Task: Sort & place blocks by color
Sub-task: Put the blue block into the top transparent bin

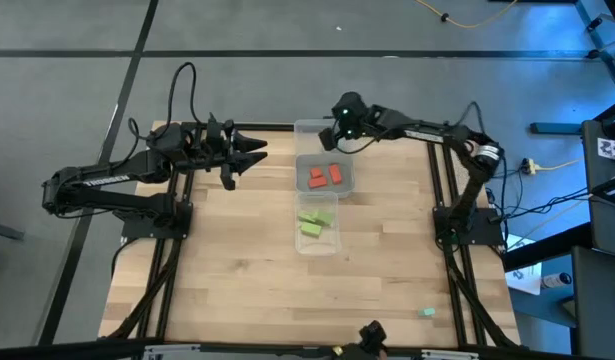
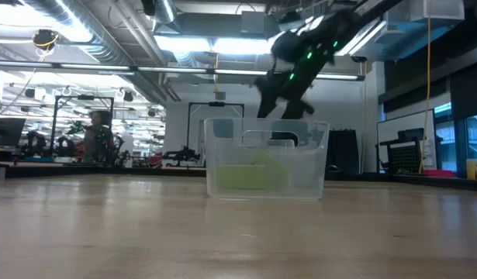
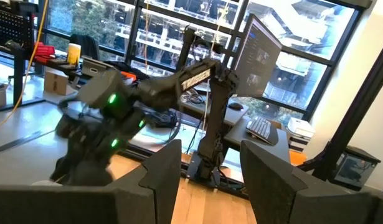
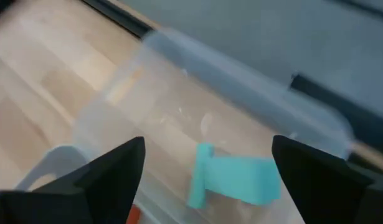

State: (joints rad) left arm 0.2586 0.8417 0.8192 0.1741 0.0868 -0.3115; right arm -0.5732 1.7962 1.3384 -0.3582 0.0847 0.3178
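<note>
Three clear trays stand in a row from the table's far side toward its near side. The middle tray holds red blocks (image 1: 326, 176), the near tray holds lime blocks (image 1: 315, 222). My right gripper (image 1: 332, 143) hangs open above the far tray (image 1: 309, 128). In the right wrist view a mint block (image 4: 238, 180) shows between its spread fingers (image 4: 207, 149), touching neither; whether it lies on the tray floor I cannot tell. Another mint block (image 1: 427, 312) lies on the table near the near right corner. My left gripper (image 1: 259, 155) (image 3: 210, 152) waits open, left of the trays.
The low view shows the near tray (image 2: 265, 159), the lime blocks showing through its wall, and my right gripper (image 2: 281, 93) above and behind it. Bare wood lies left and right of the trays. Both arm bases stand at the table's sides.
</note>
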